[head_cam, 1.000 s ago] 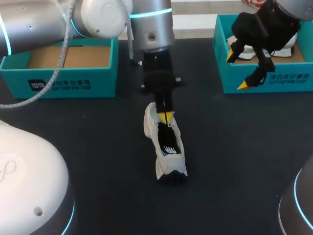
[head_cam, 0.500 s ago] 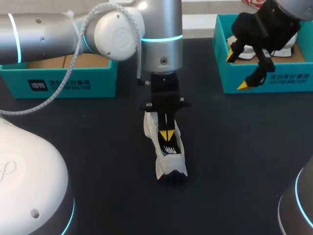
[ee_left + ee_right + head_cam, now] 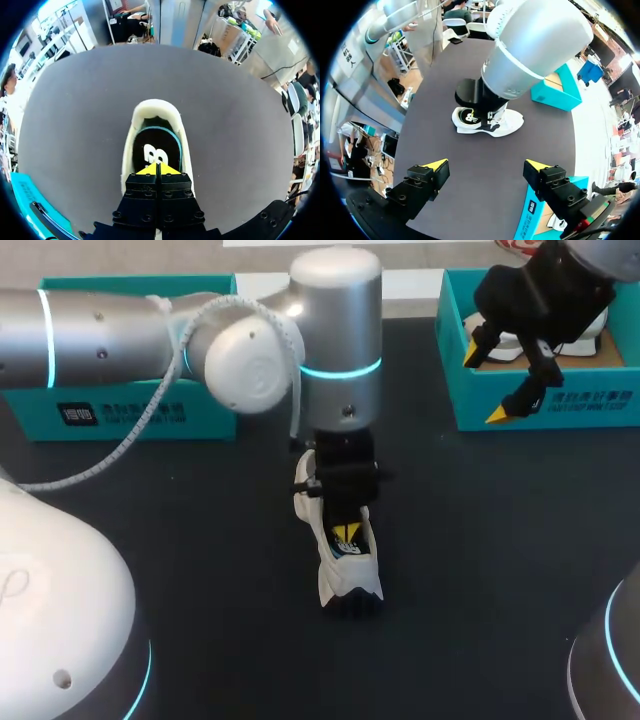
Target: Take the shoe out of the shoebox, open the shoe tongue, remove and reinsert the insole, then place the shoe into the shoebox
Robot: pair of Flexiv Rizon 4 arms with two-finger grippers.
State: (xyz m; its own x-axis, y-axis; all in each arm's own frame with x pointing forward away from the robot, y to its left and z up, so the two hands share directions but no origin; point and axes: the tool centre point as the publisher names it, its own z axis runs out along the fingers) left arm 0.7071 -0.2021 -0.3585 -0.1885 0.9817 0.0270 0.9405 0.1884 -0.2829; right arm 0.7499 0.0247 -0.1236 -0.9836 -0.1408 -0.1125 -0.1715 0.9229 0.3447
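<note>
A white shoe (image 3: 338, 578) lies on the dark table near the middle. My left gripper (image 3: 346, 533) points down into its opening, fingers shut with the yellow tips together. In the left wrist view the left gripper (image 3: 158, 169) rests over the black insole (image 3: 154, 143) with a white logo, inside the shoe's white rim (image 3: 152, 106). I cannot tell whether the tips touch the insole. My right gripper (image 3: 484, 386) hangs open and empty above the right teal shoebox (image 3: 545, 405). In the right wrist view the right gripper (image 3: 487, 165) looks toward the shoe (image 3: 507, 125), far from it.
A second teal shoebox (image 3: 130, 410) stands at the back left, half hidden behind my left arm (image 3: 250, 350). The right shoebox holds another white shoe (image 3: 592, 332). Bare dark tabletop (image 3: 480, 560) surrounds the shoe in the middle.
My left arm has moved down toward the table, lowering its shut gripper into the shoe's opening, over the insole's logo. The shoe and right arm stayed put.
</note>
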